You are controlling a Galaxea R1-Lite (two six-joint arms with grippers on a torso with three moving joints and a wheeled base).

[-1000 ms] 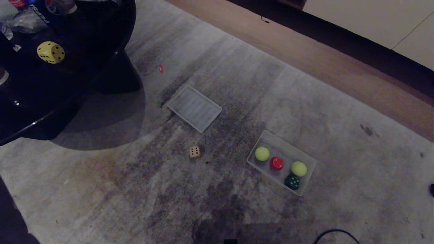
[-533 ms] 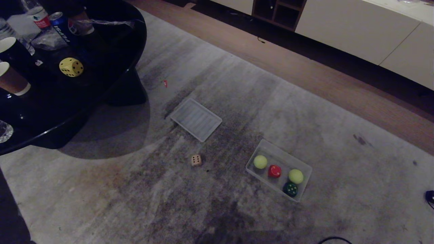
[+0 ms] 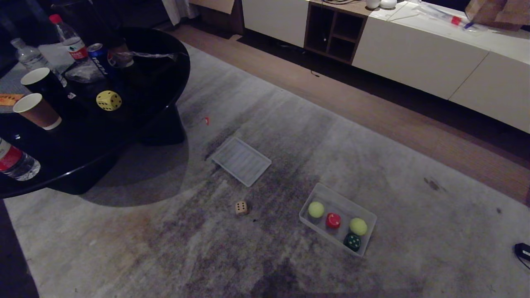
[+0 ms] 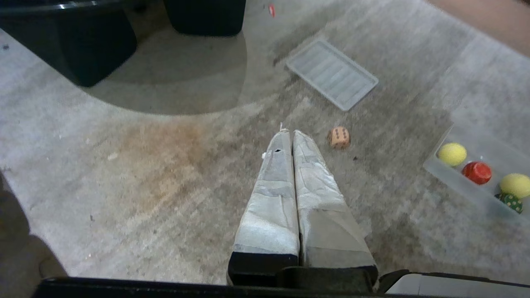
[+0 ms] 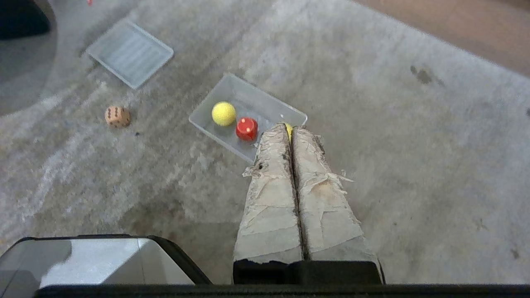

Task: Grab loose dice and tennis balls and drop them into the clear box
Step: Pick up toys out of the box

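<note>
The clear box (image 3: 364,215) sits on the rug and holds two tennis balls (image 3: 316,209) (image 3: 358,226), a red die (image 3: 333,220) and a dark green die (image 3: 352,241). A tan die (image 3: 242,207) lies loose on the rug left of the box. A yellow die (image 3: 109,100) rests on the black table. Neither arm shows in the head view. My left gripper (image 4: 289,132) hangs shut and empty above the rug near the tan die (image 4: 339,138). High over the clear box (image 5: 256,101), my right gripper (image 5: 290,129) is shut and empty.
The box's flat ribbed lid (image 3: 241,161) lies on the rug between table and box. The round black table (image 3: 83,145) carries paper cups (image 3: 38,111), bottles (image 3: 68,37) and a can. A white low cabinet (image 3: 414,58) runs along the far wall. A black cable (image 3: 522,251) lies at the right.
The whole head view has tilted upward: the rug things slid down the picture, and the cabinet, cups and bottles came into view. Nothing on the rug or table has itself moved.
</note>
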